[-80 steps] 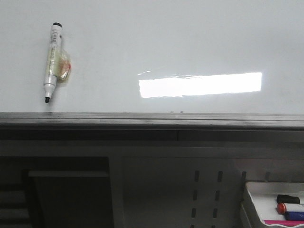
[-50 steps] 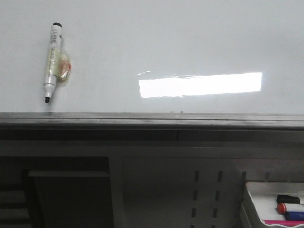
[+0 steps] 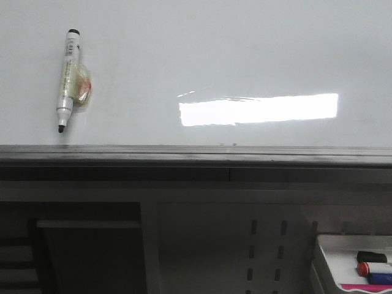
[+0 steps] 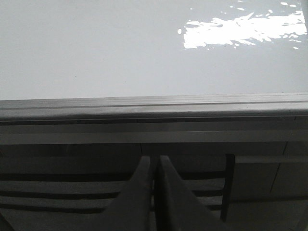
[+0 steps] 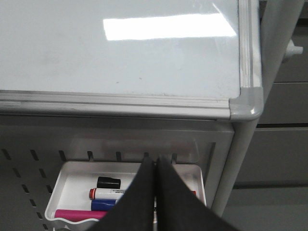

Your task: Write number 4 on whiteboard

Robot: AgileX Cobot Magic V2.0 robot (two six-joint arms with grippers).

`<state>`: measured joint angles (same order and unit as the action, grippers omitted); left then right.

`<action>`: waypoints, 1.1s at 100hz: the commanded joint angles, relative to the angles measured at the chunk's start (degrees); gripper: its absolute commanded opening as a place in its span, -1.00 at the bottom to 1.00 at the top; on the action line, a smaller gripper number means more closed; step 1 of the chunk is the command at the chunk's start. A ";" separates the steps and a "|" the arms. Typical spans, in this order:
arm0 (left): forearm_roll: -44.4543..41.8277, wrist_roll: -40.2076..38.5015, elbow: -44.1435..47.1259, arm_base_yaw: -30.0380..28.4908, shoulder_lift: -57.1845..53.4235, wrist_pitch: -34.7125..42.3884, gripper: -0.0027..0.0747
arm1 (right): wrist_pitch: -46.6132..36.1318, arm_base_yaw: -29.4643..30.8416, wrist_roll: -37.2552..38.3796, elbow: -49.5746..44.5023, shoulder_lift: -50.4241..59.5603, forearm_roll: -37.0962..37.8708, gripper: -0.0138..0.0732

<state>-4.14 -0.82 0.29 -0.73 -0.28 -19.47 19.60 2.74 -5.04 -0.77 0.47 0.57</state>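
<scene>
Seeing nothing change since a moment ago: whiteboard (image 3: 202, 55) blank, black marker (image 3: 66, 79) untouched ahead of my left gripper (image 4: 154, 166); both grippers pressed together, empty.

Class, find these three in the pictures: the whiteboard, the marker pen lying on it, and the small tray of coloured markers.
whiteboard (image 3: 245, 55): front view, bare white surface above the glare patch.
marker pen (image 3: 66, 76): front view, middle of its white barrel.
tray (image 5: 77, 180): right wrist view, bare white floor left of the markers.
</scene>
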 commanded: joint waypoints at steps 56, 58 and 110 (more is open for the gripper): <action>3.01 -0.07 1.95 -0.08 -1.42 6.78 -0.98 | -8.20 0.45 -0.19 -1.23 1.00 -0.57 -0.83; 3.01 -0.07 1.95 -0.08 -1.42 6.78 -0.98 | -9.13 0.45 -0.19 -1.23 1.00 -0.57 -0.83; 6.04 -0.07 -1.51 -0.09 -0.48 13.36 -0.98 | -12.70 0.37 -0.19 2.19 -0.13 -7.39 -0.83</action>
<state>1.13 -0.82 0.17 -0.73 -0.28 -9.48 9.34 2.74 -5.04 -0.88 0.47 -4.18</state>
